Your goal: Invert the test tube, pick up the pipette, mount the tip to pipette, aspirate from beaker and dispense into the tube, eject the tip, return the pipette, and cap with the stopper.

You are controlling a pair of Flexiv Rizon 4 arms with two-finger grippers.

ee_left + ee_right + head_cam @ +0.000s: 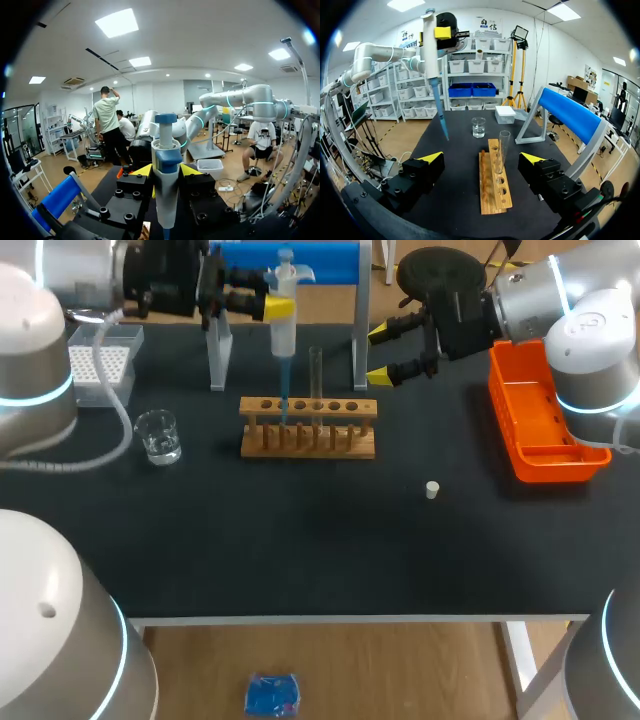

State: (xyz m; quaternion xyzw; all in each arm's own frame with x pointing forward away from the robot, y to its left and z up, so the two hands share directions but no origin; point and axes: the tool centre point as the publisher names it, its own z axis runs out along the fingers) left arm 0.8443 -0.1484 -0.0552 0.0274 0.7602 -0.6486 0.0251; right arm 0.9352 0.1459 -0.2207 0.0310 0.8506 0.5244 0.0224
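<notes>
On the black table (300, 540) the tube (316, 370) stood upright in the wooden rack (308, 430), I think ready for filling. My left gripper (275, 308) squeezed the pipette (284, 330), keeping its tip (284, 390) pointing down near the tube. My right gripper (380, 353) hung wide open beside the tube.

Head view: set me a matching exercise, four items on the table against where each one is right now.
Items:
1. clear glass beaker
2. small white stopper
3. clear glass test tube
4. white pipette with blue tip

Places:
A. upright in the wooden rack
B. held in the left hand
C. alone on the black table, right of the rack
D. standing left of the rack

Pairs: 1-D, 2-C, 3-A, 4-B
</notes>
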